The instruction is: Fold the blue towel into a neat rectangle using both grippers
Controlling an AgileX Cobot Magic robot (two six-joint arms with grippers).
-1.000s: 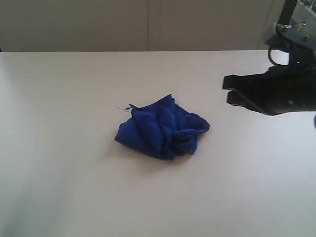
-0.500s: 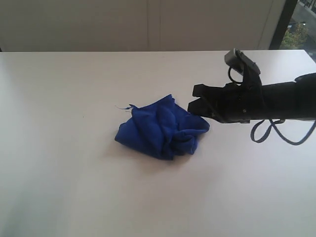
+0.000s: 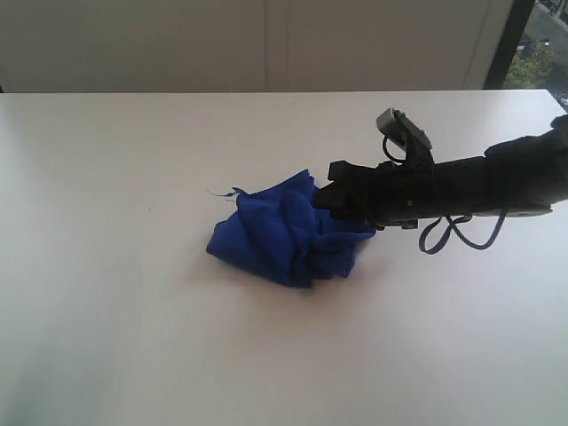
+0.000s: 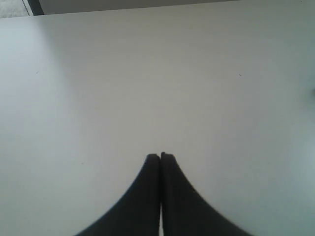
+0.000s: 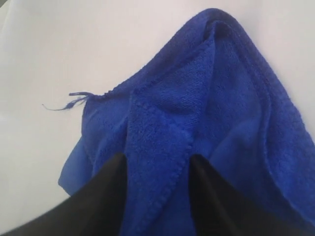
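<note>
The right hand (image 3: 327, 197) has slid in from the right and now reaches the right edge of the towel (image 3: 271, 235), a crumpled heap of nubbly blue terry with a stitched hem and a loose thread, lying in the middle of the pale, smooth bench (image 3: 133, 337). Its black fingers (image 5: 103, 196) are spread, straddling a raised fold. The left hand (image 4: 160, 156) is clenched empty over bare bench.

The exterior view looks down across the table (image 3: 106, 337) from well back. The right wrist view sits close over the blue towel (image 5: 206, 113), which both show. The left wrist view faces the table past its claw (image 4: 160, 156).
</note>
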